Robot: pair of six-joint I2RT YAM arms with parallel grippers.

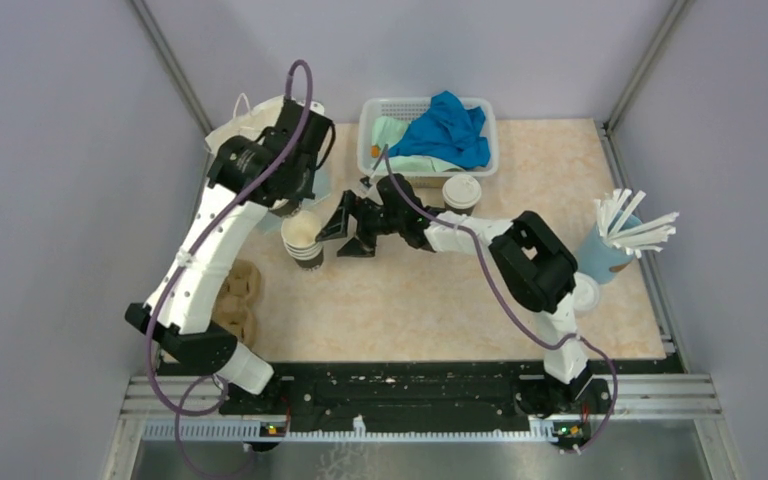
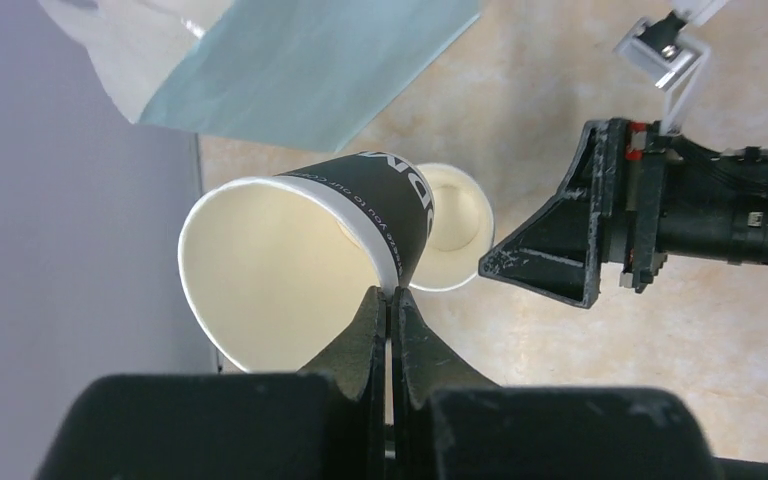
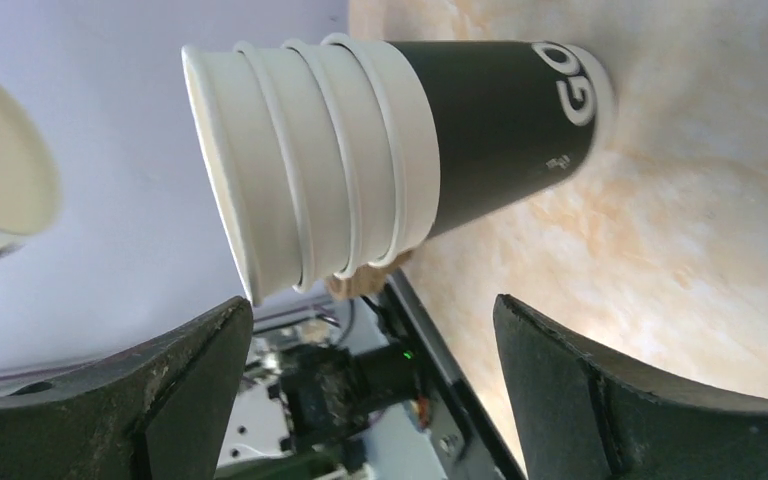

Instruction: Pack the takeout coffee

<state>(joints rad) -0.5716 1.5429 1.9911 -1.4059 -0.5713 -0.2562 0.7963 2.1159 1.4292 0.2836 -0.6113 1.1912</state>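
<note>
Well, the left jaws are pinched tight on the rim of one paper cup, carrying it tilted with its mouth turned back towards the wrist. Just beneath those jaws the stack of cups stands on the bench. The right jaws gape wide to the right of that stack, gripping nothing and, as far as I can see, touching neither wall.

I'd say the step is freeing a single cup from the nest. To do it well, raise the pinched cup clear of the stack before swinging it away, and pinch gently, since a thin paper rim would crease. The right jaws are well placed to steady the stack if it rocks.

The cups are tapered, matt black outside with white lettering and cream within. Their rolled white rims read as ridges where they nest. The bench looks smooth, in marbled beige.
</note>
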